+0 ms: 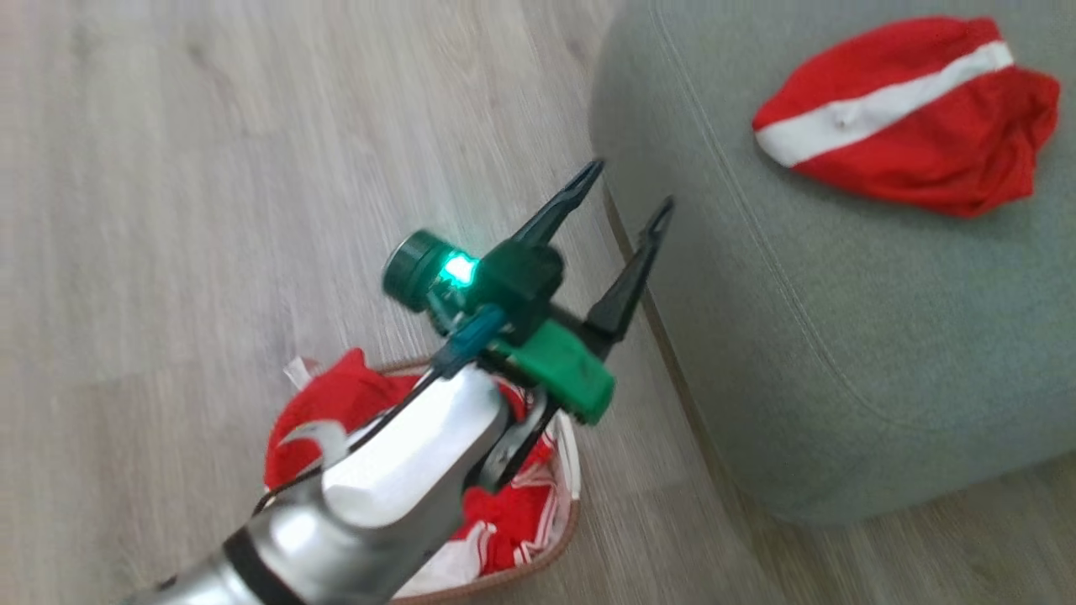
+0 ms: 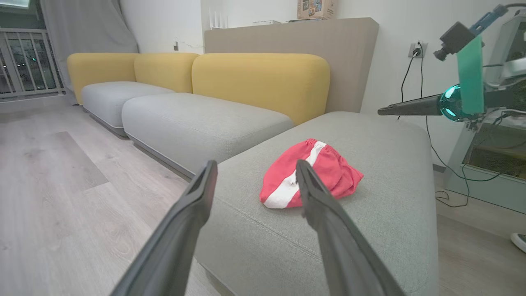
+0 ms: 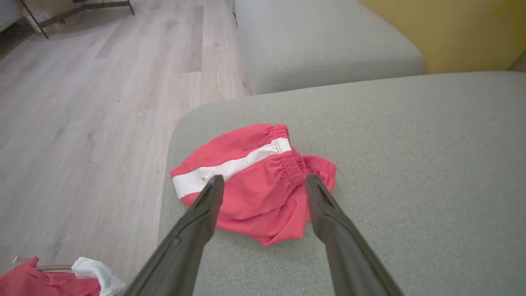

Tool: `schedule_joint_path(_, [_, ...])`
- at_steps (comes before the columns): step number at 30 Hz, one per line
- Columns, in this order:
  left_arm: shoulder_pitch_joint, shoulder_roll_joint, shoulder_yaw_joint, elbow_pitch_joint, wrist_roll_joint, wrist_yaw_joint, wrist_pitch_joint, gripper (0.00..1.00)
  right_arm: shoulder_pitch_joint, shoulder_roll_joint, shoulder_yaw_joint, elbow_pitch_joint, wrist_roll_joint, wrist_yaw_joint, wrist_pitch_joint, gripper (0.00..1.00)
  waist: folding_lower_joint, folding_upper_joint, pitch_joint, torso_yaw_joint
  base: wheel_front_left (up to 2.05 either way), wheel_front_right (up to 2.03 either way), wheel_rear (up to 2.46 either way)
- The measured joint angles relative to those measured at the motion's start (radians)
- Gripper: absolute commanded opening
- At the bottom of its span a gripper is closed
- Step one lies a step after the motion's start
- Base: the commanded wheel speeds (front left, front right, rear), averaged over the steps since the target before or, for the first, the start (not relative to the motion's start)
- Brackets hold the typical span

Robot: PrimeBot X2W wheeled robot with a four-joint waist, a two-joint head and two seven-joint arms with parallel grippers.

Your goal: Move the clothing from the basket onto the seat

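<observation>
On the seat lies one garment, left end effector and right end effector wide and empty, more clothing in the basket

Home living rm, sectional sofa w/ yellow backs, wood-look floor, curtain, wall socket

readable text: none | cardboard box print: too small to read
</observation>
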Motion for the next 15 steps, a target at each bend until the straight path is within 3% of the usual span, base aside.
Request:
schedule_joint_path(8, [0.112,0.046,0.077,-0.058,0.027,0.009,0.0,1.0,0.088,-0.031,-0.003,-0.109,0.014,0.0,-0.175,1.0,0.0,0.0,-0.066,0.066,0.0,0.0,0.0])
schedule_joint_path(13, [0.172,0.064,0.121,-0.098,0.035,0.019,0.0,1.0,0.184,-0.039,-0.075,-0.127,0.026,0.0,-0.217,1.0,0.0,0.0,-0.087,0.123,0.0,0.0,0.0])
schedule_joint_path(15, [0.198,0.075,0.144,-0.108,0.038,0.023,0.0,1.0,0.233,-0.033,-0.153,-0.128,0.0,0.0,-0.217,1.0,0.0,0.0,-0.094,0.145,0.0,0.0,0.0])
